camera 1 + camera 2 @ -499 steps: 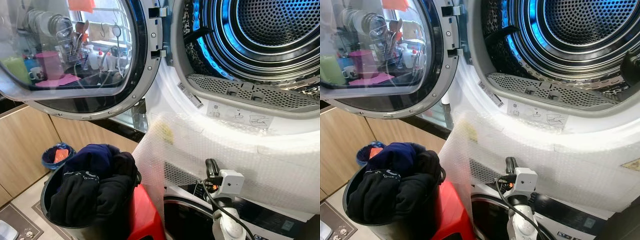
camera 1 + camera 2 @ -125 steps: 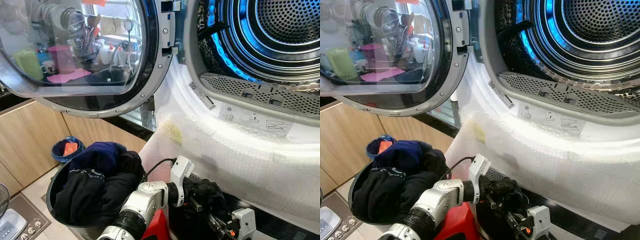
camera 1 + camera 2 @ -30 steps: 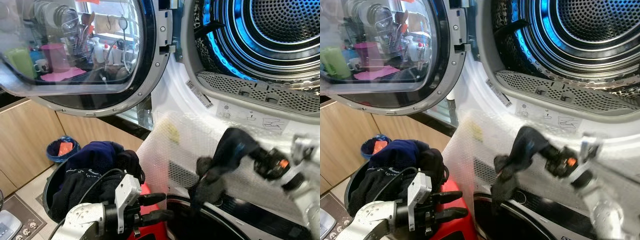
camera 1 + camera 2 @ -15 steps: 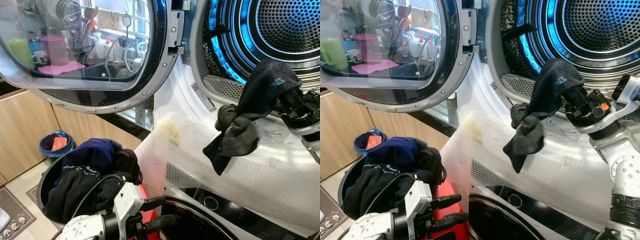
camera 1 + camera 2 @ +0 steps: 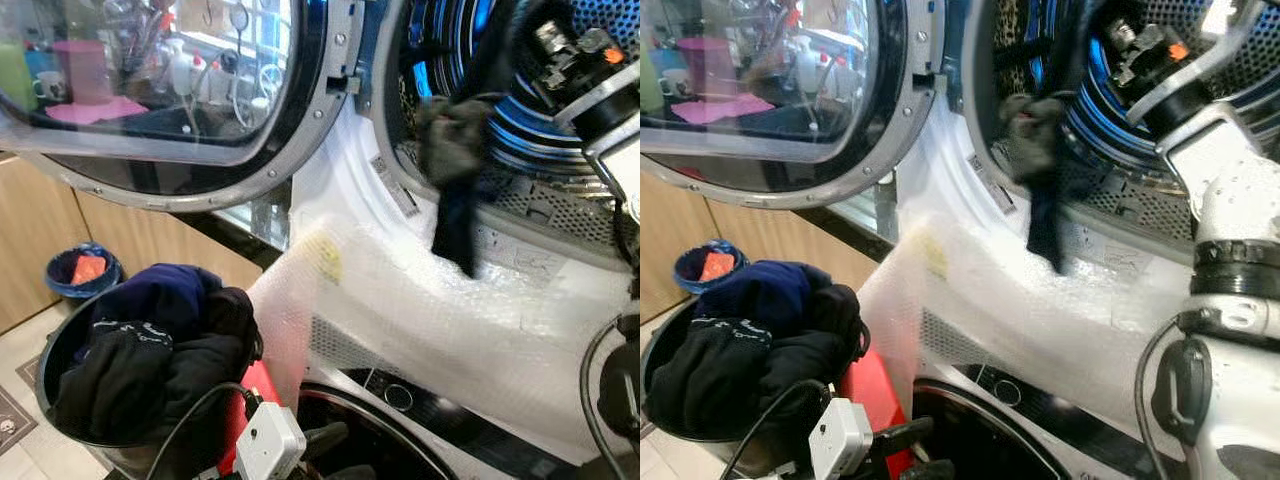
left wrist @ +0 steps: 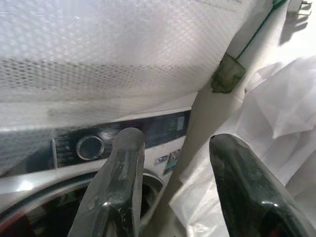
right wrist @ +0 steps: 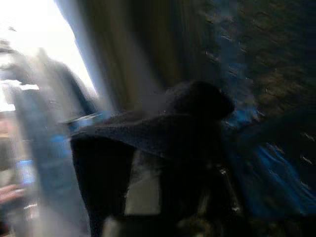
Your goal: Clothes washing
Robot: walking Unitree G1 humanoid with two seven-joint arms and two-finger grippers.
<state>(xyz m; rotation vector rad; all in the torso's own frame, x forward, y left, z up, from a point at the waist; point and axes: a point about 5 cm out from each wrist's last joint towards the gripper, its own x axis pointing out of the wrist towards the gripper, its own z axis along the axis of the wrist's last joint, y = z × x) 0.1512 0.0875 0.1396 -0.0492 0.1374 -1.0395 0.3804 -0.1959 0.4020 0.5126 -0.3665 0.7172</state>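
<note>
My right gripper (image 5: 515, 40) is raised at the mouth of the upper machine's drum (image 5: 500, 110), shut on a dark sock-like garment (image 5: 452, 165) that hangs down over the drum's rim; the same garment (image 7: 163, 148) drapes over the fingers in the blurred right wrist view. A black basket (image 5: 55, 385) at lower left holds a heap of dark clothes (image 5: 150, 345). My left gripper (image 6: 173, 187) is low, in front of the lower machine's control panel (image 6: 123, 136), open with nothing between its fingers (image 6: 121, 173).
The round glass door (image 5: 170, 90) stands swung open to the left. Bubble wrap (image 5: 420, 310) covers the front below the drum. A red stool (image 5: 255, 385) stands beside the basket. A small blue bin (image 5: 75, 270) sits on the floor by wooden cabinets (image 5: 35, 240).
My right gripper has lifted the dark garment up and into the drum opening. The left arm has moved higher. The camera has shifted.
</note>
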